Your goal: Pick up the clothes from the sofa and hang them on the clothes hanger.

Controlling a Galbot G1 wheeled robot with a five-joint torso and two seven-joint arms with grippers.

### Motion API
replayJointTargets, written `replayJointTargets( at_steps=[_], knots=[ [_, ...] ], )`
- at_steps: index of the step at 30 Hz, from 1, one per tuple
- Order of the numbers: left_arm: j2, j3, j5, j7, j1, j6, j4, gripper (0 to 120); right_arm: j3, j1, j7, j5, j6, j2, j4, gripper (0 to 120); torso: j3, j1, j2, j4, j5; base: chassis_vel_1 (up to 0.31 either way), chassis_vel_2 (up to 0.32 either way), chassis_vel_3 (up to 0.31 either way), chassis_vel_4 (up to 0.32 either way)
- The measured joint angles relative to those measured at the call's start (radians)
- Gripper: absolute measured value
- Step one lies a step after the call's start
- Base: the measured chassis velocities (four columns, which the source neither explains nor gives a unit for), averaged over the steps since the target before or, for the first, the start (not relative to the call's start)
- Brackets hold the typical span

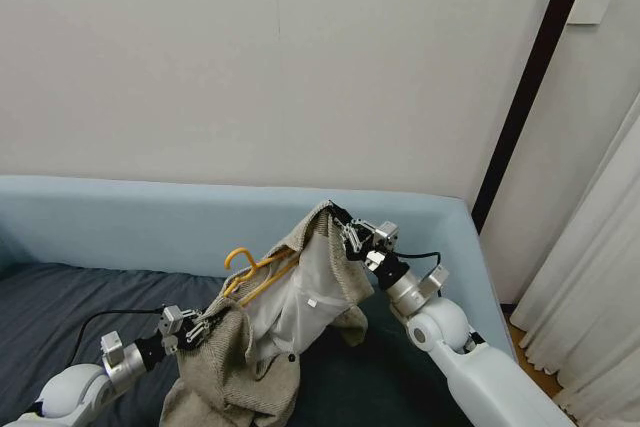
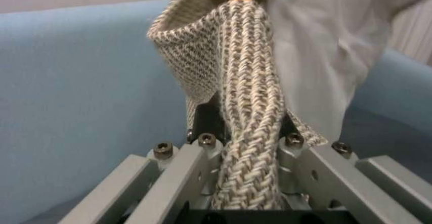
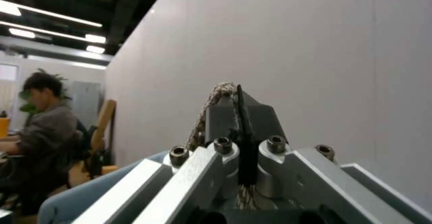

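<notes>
Standing by the sofa (image 1: 90, 217): both arms are raised w/ the knit cardigan (image 1: 225, 362) strung between them, above the dark seat cushion (image 1: 60, 297). R gripper (image 1: 341, 223) is the high one, just in front of the sofa's pale blue backrest, approx. mid-picture in the head view. Its fingers (image 3: 260, 115) are clenched on a thin edge of the knit, which pokes out past the tips in the R wrist view. L gripper (image 1: 203, 326) sits lower and to the left, close over the cushion, clamped on a thick ribbed band of the same cardigan; in the L wrist view that band runs straight up from between the jaws. A yellow hanger (image 1: 252, 269) is inside the garment: the hook sticks out on the left side near the collar, and one arm slants down under the fabric twd the L gripper. The cardigan's pale lining (image 1: 300, 297) faces the head camera, w/ a small label showing. Its lower part droops in a heap; can't tell if the bottom touches the cushion. Plain wall (image 1: 250, 67) behind, white curtain (image 1: 600, 297) at the right.
</notes>
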Motion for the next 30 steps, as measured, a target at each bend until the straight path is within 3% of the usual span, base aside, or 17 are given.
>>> replayJointTargets(
  at_steps=[3,7,17,22,30],
  knots=[
    [-0.008,0.007,-0.018,-0.021,0.007,0.014,-0.038,8,-0.032,-0.023,-0.023,-0.024,0.023,-0.008,-0.004,0,0.0,0.0,0.0,-0.0001,0.0002,0.0,0.0,0.0,0.0],
    [-0.029,0.023,-0.027,-0.033,0.043,0.029,-0.131,8,-0.092,-0.074,-0.027,-0.163,0.098,0.0,-0.072,0,0.0,0.0,0.0,-0.0001,0.0003,0.0,0.0,0.0,0.0],
    [-0.04,0.026,-0.009,-0.032,0.056,0.005,-0.144,8,-0.072,-0.107,0.009,-0.33,0.161,0.017,-0.172,0,0.0,0.0,0.0,0.0001,-0.0001,0.0,0.0,0.0,0.0],
    [-0.021,0.018,-0.009,-0.033,0.052,-0.005,-0.144,8,-0.04,-0.099,0.0,-0.41,0.208,0.002,-0.239,16,0.0,0.0,0.0,0.0,0.0,0.0,0.0,0.0,0.0],
    [-0.01,0.015,-0.026,-0.083,0.004,-0.006,-0.148,8,0.004,-0.103,-0.184,-0.502,0.284,-0.028,-0.308,47,0.0,0.0,0.0,-0.0002,0.0002,0.0,0.0,0.0,0.0]
  ],
)
